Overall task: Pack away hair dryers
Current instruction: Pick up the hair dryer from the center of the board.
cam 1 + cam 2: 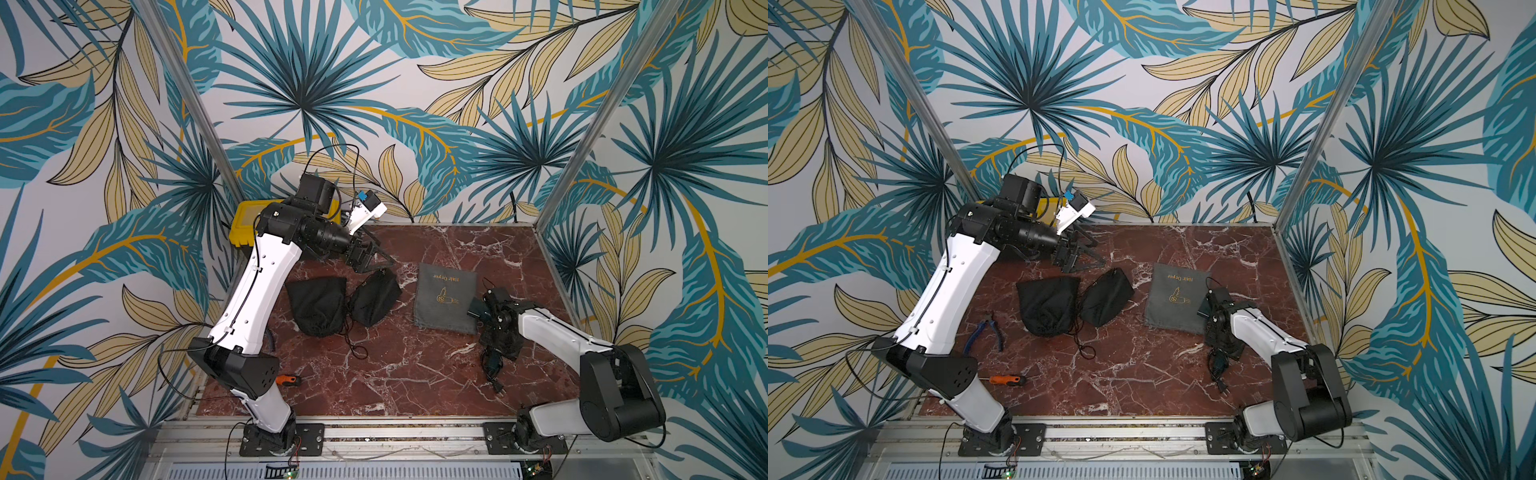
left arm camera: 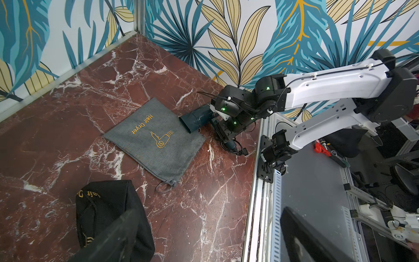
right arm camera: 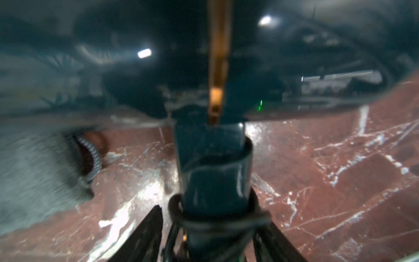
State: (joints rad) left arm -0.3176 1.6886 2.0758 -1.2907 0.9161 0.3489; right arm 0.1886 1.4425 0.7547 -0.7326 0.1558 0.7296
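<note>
**Two eyes overhead, one on each wrist**

Both top views stare steeply down from the front over the whole marble table [image 1: 415, 374]. The left wrist camera looks across from higher up at the grey pouch [image 2: 156, 138] and teal hair dryer [image 2: 197, 118], which both top views also catch. The right wrist camera sits tight against that dryer's handle, and it's blurred!

- I am reading "Hair Dryer" in orange stitched letters on the grey pouch [image 2: 156, 140], which is lying flat on the tabletop [image 2: 56, 136] in the left wrist view.
- Just beside those words, an orange outline drawing of a dryer is showing on the same pouch.
- In both top views the lettering on this pouch [image 1: 446, 301] [image 1: 1177, 299] is appearing upside down, small but legible.
- Gold letters are running along the folded rim of the black pouch [image 2: 108, 208]; I am not making them out.
</note>
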